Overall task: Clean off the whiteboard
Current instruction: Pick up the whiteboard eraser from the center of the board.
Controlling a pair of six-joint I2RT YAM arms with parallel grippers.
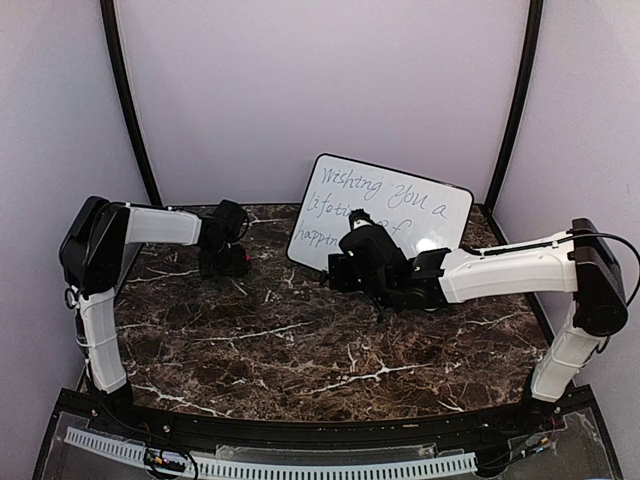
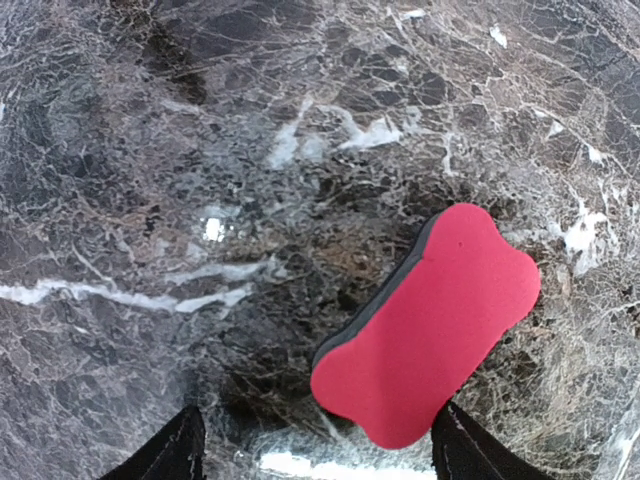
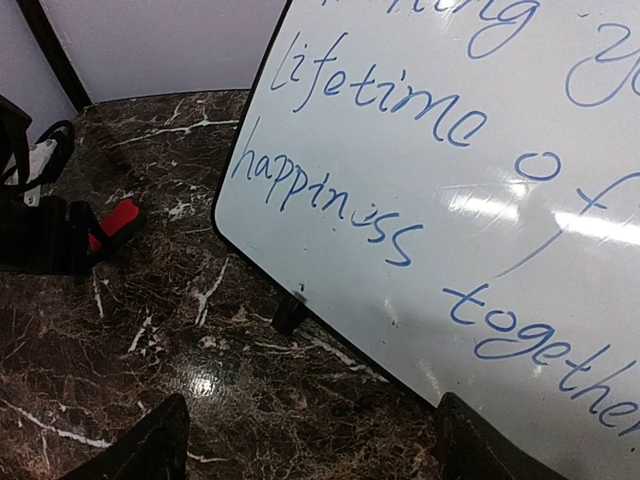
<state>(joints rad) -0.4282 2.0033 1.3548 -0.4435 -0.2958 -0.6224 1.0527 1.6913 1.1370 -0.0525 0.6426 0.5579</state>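
The whiteboard [image 1: 395,200] stands tilted against the back wall, with blue handwriting across it. In the right wrist view the whiteboard [image 3: 450,150] fills the upper right. My right gripper [image 3: 310,455] hangs open just in front of its lower left corner with nothing between its fingers. In the top view the right gripper [image 1: 332,272] points left, well above the table. A red eraser [image 2: 430,325] with a dark underside lies flat on the marble. My left gripper [image 2: 315,460] is open around its near end. The right fingertip [image 2: 470,455] is close to the eraser and the left fingertip is well clear.
The table is dark marble [image 1: 300,340] with white veins. A small black foot [image 3: 290,312] props the board's lower edge. Side walls and black frame posts [image 1: 125,90] close in the back. From the right wrist view, the red eraser [image 3: 115,225] shows beside the left arm's dark gripper.
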